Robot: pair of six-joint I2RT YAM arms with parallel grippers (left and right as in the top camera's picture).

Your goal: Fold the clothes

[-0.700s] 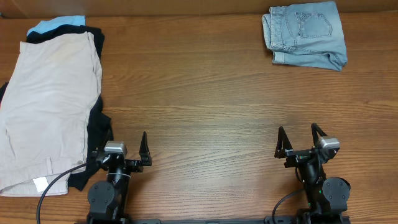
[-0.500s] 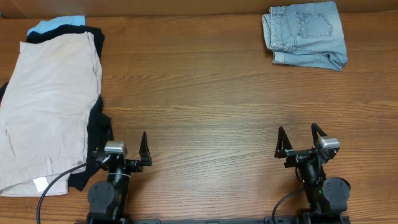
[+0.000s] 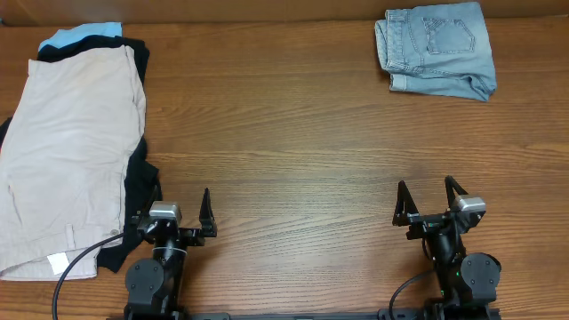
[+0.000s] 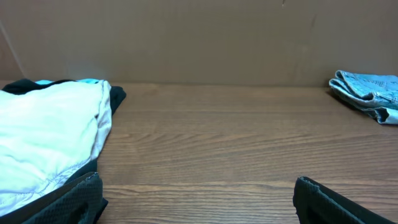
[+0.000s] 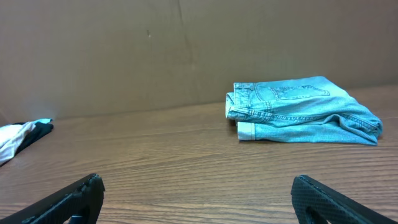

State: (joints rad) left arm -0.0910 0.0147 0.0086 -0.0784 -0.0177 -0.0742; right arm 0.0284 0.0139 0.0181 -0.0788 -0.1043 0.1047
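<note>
Your left tool stands spread wide at the near edge of the bench, pinching nothing. Its outer finger is just beside the black garments. Your right tool is spread as wide and also empty, well apart from any cloth. The white shorts lie flat at the bench's left side, on top of the black garments, with a small white label at their near end. A light-blue piece peeks out at the far end. Folded denim shorts sit in the far right corner.
</note>
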